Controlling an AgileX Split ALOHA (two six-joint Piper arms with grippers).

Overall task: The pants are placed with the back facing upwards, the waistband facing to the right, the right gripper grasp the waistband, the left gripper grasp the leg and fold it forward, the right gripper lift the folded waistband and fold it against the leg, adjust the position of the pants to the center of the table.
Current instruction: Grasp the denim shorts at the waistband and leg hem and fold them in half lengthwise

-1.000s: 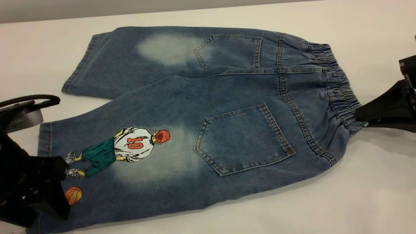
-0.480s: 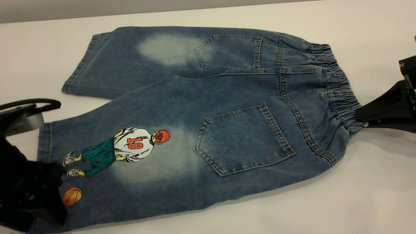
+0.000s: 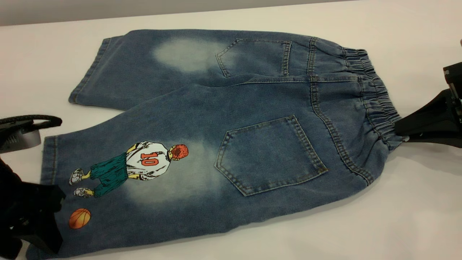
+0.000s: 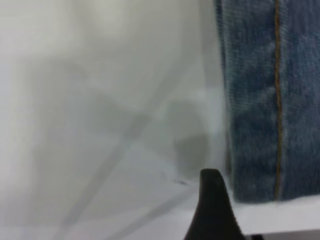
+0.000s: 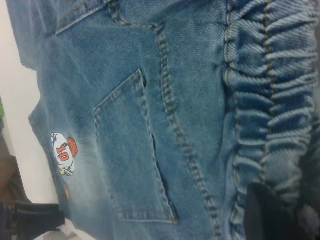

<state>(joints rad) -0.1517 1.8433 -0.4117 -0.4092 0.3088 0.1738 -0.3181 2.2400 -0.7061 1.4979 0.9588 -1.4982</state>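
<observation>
The blue denim pants [image 3: 252, 108] lie flat, back pockets up, on the white table [image 3: 397, 216]. The gathered waistband [image 3: 375, 97] points right. The printed leg [image 3: 144, 187] with the number-10 player and orange ball is nearest the camera. My right gripper [image 3: 400, 131] is at the waistband's near corner, its wedge jaw shut on the elastic [image 5: 280, 150]; one dark finger [image 5: 265, 215] lies over the gathers. My left gripper [image 3: 39, 234] hovers low at the printed leg's hem [image 4: 260, 125]. One fingertip [image 4: 212, 200] shows beside the hem, with nothing held.
The plain leg [image 3: 119, 72] lies farther back, its hem at the left. A black cable loop [image 3: 32, 121] and a grey wrist part sit left of the printed leg. White tabletop extends in front of and to the right of the pants.
The left gripper has slid left and down, off the printed leg, uncovering the orange ball. The cable loop dropped slightly. The right gripper and the pants have not moved.
</observation>
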